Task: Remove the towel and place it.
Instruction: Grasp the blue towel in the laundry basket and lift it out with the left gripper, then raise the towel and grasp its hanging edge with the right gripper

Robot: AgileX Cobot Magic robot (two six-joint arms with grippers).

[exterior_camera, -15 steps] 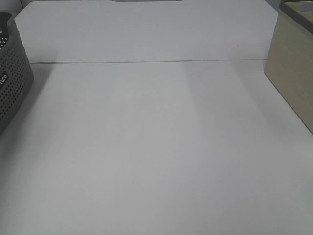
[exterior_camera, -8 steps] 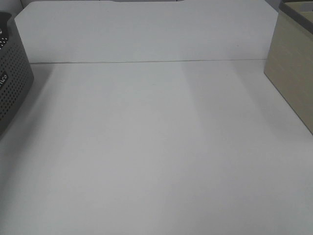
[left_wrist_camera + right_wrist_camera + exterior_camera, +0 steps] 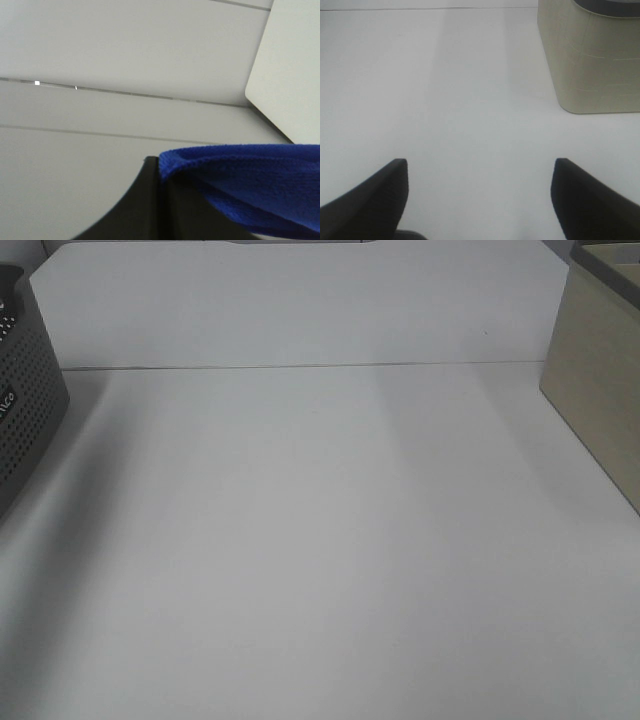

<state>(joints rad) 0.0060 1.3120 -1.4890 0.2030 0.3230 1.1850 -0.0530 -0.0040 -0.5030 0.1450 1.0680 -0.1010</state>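
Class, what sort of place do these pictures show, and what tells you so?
Probably an indoor test bench: a plain white table, a dark perforated basket at its left, a beige bin at its right.

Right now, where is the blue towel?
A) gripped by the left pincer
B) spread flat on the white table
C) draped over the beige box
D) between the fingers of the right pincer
A: the left wrist view shows the towel bunched against the shut left pincer; the right pincer is open and empty.

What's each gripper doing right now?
Left gripper: closed, holding the towel.
Right gripper: open, holding nothing.
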